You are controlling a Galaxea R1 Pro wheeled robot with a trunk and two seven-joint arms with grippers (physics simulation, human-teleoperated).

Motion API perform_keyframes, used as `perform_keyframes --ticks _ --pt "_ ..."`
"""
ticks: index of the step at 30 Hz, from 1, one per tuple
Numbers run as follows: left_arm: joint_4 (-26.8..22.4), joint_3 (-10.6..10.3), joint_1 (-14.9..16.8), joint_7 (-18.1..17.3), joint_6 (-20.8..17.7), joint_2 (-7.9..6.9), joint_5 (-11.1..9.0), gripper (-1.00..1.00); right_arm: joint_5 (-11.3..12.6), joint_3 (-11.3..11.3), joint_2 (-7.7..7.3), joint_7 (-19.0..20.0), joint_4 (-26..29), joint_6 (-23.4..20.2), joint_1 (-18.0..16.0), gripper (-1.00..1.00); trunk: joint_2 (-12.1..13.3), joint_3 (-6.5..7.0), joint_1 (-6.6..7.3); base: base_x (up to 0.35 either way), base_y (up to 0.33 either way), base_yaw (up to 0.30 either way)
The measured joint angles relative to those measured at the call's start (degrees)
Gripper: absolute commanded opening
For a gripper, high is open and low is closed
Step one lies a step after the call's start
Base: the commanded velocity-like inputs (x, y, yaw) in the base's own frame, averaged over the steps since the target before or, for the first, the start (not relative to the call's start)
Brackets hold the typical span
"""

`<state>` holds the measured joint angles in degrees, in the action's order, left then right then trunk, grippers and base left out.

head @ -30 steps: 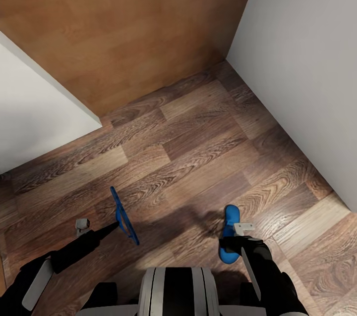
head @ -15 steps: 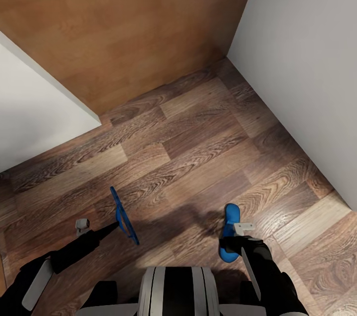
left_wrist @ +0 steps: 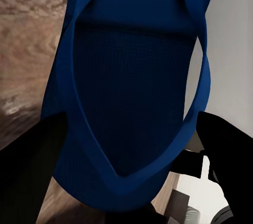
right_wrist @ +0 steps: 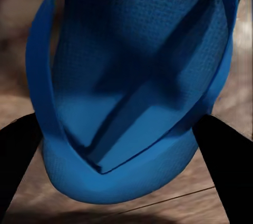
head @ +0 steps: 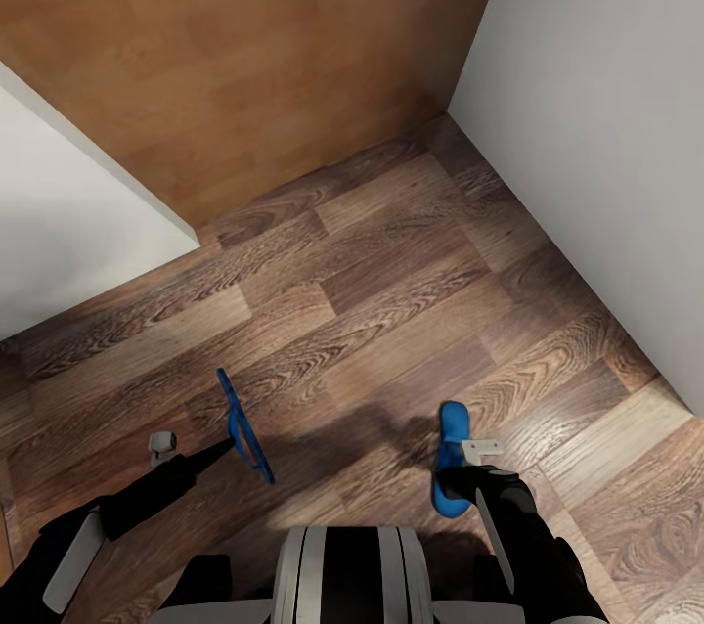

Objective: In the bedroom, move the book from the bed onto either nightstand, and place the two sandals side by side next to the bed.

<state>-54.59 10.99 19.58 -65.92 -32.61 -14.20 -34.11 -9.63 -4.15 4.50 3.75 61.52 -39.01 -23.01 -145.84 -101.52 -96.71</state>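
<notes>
bright blue sandals (head: 244, 428), brown wood-grain plank floor (head: 391, 311), plain white walls (head: 606, 115)

Both sandals are bright blue flip-flops, each pinched at one end by an arm and carried above the plank floor. The left sandal (head: 242, 427) hangs turned on edge, so from above it reads as a thin blue strip. The right sandal (head: 451, 463) faces more flatly upward, its strap and textured sole visible up close.

Both arms reach low, left end effector (head: 227, 446) and right end effector (head: 452, 477) each clamped on a sandal
</notes>
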Motion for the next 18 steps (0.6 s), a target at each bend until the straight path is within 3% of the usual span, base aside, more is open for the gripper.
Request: perform_keyframes --ticks 18 --pt "0.0 0.0 0.0 0.0 0.0 0.0 0.0 -1.0 0.1 0.0 0.0 0.1 0.0 0.0 0.0 -1.0 0.0 0.0 0.0 0.0 0.0 0.0"
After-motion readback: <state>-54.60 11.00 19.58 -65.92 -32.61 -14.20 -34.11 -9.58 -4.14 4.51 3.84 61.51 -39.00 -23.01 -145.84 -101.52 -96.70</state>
